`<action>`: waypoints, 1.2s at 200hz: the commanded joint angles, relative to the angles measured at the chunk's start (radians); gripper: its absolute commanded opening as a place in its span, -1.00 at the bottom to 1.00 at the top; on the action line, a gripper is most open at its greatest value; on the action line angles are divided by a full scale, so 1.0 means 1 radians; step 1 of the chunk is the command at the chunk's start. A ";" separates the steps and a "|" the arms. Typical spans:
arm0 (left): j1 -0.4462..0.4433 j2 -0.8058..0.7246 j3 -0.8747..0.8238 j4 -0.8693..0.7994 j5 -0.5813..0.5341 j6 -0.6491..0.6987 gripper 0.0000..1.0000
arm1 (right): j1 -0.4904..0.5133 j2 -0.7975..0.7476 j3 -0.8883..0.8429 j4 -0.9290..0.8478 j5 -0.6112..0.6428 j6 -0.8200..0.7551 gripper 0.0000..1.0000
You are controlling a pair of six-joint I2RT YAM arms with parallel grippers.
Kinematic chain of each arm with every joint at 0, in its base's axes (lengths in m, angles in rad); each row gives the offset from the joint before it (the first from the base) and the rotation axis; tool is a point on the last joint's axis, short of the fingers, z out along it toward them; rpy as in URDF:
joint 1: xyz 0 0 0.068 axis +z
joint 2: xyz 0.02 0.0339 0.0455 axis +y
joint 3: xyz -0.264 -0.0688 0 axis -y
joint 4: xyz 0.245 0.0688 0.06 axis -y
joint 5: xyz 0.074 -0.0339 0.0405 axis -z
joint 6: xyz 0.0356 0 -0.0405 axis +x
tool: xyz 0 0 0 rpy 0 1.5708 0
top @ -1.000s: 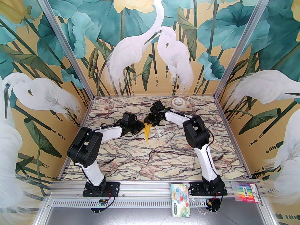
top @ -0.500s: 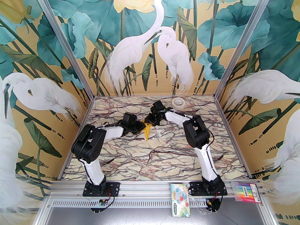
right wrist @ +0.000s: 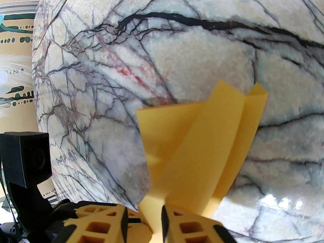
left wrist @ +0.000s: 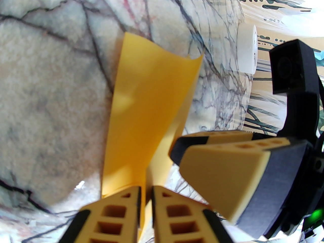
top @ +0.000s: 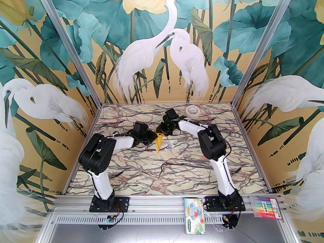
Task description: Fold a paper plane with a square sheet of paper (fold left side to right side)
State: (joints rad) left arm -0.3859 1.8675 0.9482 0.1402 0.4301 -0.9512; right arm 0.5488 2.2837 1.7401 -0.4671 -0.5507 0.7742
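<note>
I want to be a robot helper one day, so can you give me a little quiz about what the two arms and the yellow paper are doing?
1. True or false: the yellow paper lies flat and unfolded on the table.
2. How many grippers pinch it? A) none B) one C) two
3. Fill in: the tape roll sits near the table's ___ edge.

Key:
1. False, it is folded.
2. B: the left gripper.
3. Far.
</note>
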 commanded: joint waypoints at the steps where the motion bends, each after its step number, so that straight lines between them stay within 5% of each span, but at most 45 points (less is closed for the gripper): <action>1: 0.008 0.021 0.032 0.026 0.006 -0.006 -0.77 | 0.007 0.008 0.012 -0.008 -0.010 -0.015 -0.41; 29: 0.011 0.022 0.035 0.024 0.005 0.001 -1.00 | 0.007 -0.002 0.006 -0.006 -0.003 -0.015 -0.41; 103: 0.033 0.023 0.033 -0.008 0.006 0.056 -1.00 | 0.004 -0.142 -0.158 0.110 -0.020 -0.016 -0.42; 147: 0.033 0.040 0.039 -0.007 0.013 0.067 -1.00 | 0.007 -0.185 -0.263 0.200 -0.095 -0.003 -0.83; 240: 0.038 0.071 0.061 -0.017 0.024 0.094 -1.00 | 0.029 -0.156 -0.300 0.200 -0.146 -0.015 -0.86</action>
State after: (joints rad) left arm -0.3580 1.9137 0.9821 0.1379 0.4316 -0.8856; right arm 0.5701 2.1258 1.4582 -0.2718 -0.6765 0.7708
